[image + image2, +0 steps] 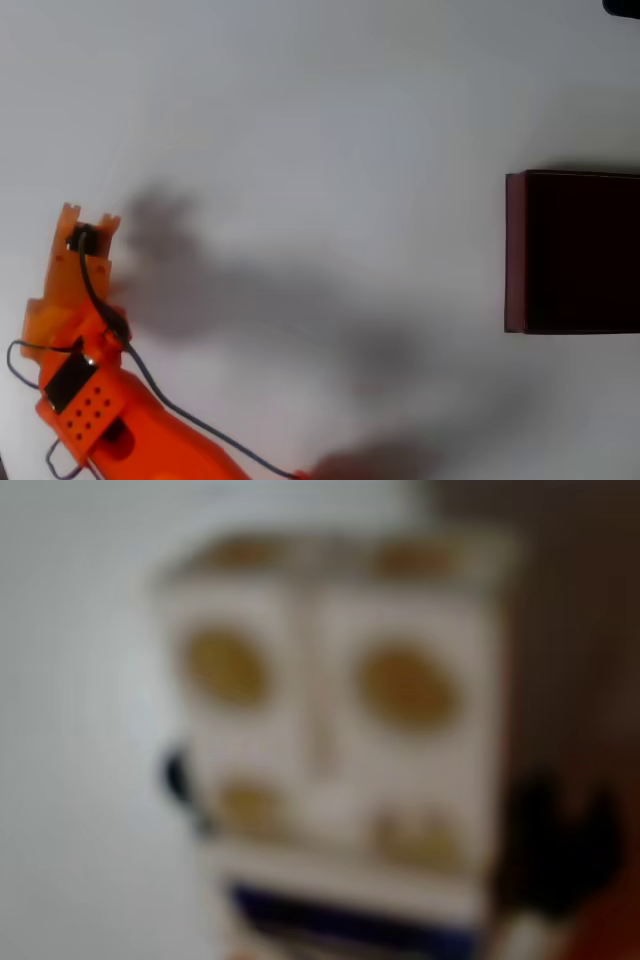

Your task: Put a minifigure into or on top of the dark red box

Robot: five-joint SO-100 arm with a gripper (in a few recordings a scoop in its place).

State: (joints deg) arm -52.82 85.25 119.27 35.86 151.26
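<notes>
Overhead view: the end effector point(85, 232) sits at the left edge of the desk point(320, 110); the box point(575, 252) lies well apart at the right edge, almost directly rightward. Wrist view: the minifigure point(330, 750) fills the lens, blurred, seemingly held close. The jaws are nearly shut, seemingly pinching it. Expected transfer: rightward across the desk.
</notes>
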